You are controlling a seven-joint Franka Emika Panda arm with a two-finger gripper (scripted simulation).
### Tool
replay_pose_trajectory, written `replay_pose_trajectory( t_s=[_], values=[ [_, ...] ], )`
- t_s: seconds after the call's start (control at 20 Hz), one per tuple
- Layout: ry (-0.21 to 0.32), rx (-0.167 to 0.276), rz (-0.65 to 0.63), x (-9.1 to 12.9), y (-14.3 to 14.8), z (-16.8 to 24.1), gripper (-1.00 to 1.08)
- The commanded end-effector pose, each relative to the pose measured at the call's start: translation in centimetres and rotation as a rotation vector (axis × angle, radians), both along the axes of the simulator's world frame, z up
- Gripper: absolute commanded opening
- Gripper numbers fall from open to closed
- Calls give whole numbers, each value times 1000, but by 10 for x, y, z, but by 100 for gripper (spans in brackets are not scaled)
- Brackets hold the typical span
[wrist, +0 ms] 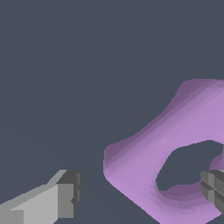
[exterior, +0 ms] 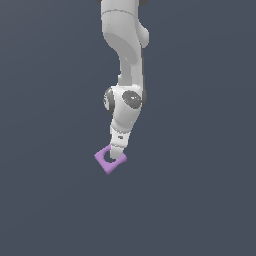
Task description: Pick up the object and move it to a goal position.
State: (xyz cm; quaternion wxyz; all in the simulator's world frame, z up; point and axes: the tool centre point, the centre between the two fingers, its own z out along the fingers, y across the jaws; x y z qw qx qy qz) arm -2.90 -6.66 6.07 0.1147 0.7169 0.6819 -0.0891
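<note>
The object [exterior: 104, 159] is a flat light-purple square block with a round central hole, lying on the dark grey floor. My gripper [exterior: 117, 154] points down right over it. In the wrist view the block [wrist: 175, 127] fills one side of the picture. My gripper [wrist: 140, 194] is open: one finger [wrist: 65, 199] stands off the block over bare floor, and the other finger [wrist: 214, 192] is at the rim of the hole. One edge of the block lies between the fingers. No goal marker shows.
The white arm [exterior: 125, 60] comes down from the top of the exterior view. The dark grey floor [exterior: 50, 200] lies around the block on all sides.
</note>
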Motion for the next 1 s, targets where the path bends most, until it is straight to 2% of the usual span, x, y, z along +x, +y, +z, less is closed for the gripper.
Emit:
replay_pose_trajectory(
  t_s=[0.0,0.45,0.95],
  values=[
    [10,-5,36,-1,-1,-2,108],
    [17,-8,62,-2,-3,-6,108],
    [19,-9,69,-3,-11,-33,108]
  ],
)
